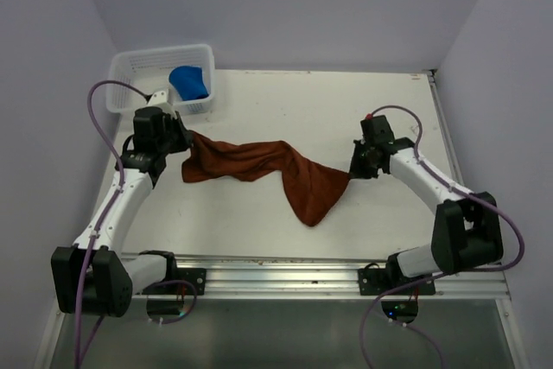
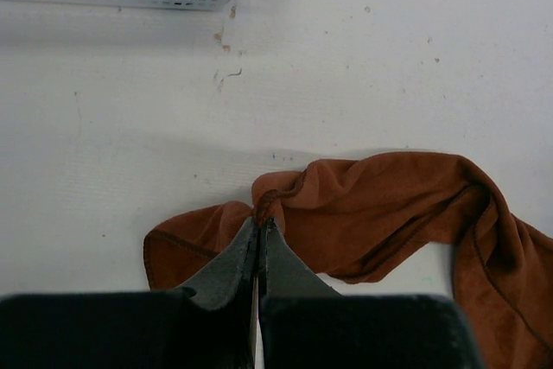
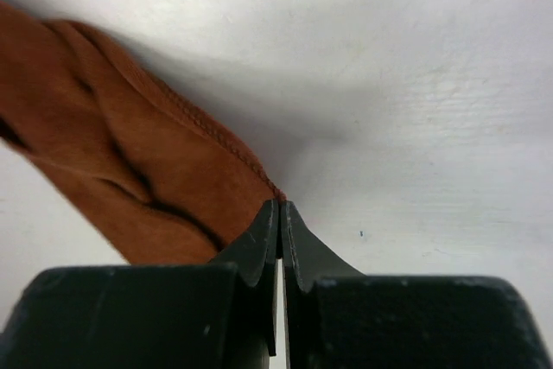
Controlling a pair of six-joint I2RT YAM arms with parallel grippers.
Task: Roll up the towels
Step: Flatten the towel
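Now held: rust-brown towel (image 1: 251,162), centre frame; limp, light, sagging.
Left gripper (image 2: 259,224): pinched shut on its hem.
Right gripper (image 3: 281,205): clamped on a corner.

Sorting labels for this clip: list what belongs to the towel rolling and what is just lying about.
Belongs to the job: rust-brown towel, pinched at its ends by the left hand and right hand.
Just lying about: white mesh basket holding the blue towel; table.
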